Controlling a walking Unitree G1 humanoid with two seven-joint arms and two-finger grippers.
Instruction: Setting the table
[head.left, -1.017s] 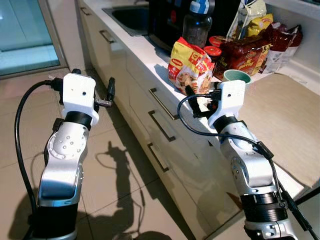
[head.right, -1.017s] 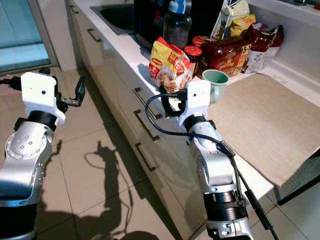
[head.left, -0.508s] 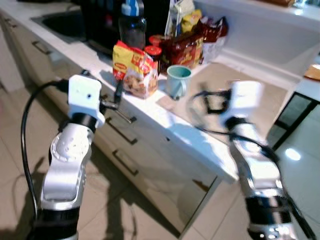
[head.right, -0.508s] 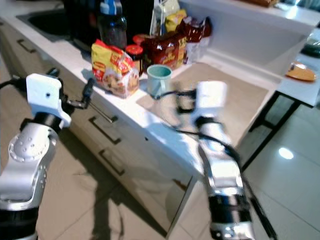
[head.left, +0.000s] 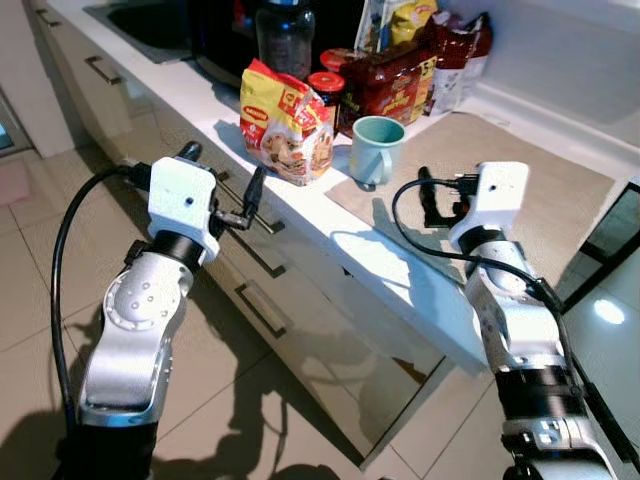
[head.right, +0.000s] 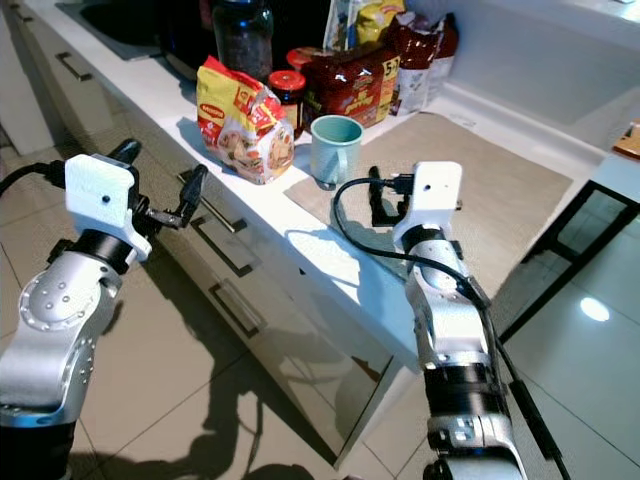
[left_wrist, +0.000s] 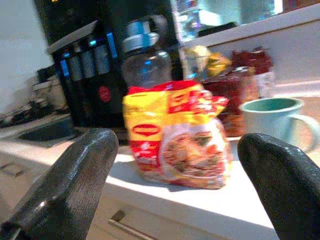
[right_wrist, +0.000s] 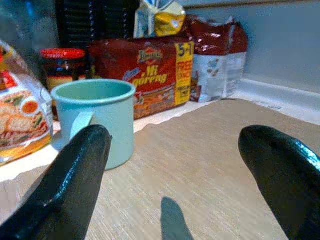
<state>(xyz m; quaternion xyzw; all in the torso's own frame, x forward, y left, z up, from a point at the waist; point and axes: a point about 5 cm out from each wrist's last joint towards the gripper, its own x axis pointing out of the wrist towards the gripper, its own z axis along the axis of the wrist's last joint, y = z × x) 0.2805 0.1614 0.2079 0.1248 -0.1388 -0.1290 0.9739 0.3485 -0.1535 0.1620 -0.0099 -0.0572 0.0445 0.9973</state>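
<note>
So the biggest thing going on is the white countertop (head.left: 400, 270), running diagonally with a row of drawers (head.left: 300, 300) under it and a sink (head.left: 150, 20) set in at the far end. On the nearer stretch of the counter lies a beige placemat (head.left: 500, 180), flat, going right up toward the back wall.

Behind the mat's far corner there's a whole pile of groceries: a big dark water bottle (head.left: 285, 35) standing in front of a black appliance (left_wrist: 85, 75), a red pack of instant noodles (right_wrist: 145, 70) propped up, a couple more bags (right_wrist: 215, 55) against the wall, and a yellow-and-red noodle bag (head.left: 290, 125) sitting closest to the counter edge. A jar with a red lid (head.left: 326, 95) is tucked between the yellow bag and the red pack.

The pale green mug (head.left: 376, 150) stands upright on the near-left corner of the placemat, just beside the yellow bag, handle pointing out toward the robot.

Right gripper (head.left: 428, 200) hovers over the placemat, near the mug but apart from it, fingers spread wide with nothing between them. Left gripper (head.left: 252, 195) is out in front of the drawers, higher than the counter edge, aimed at the yellow bag, also spread wide and not holding anything.
</note>
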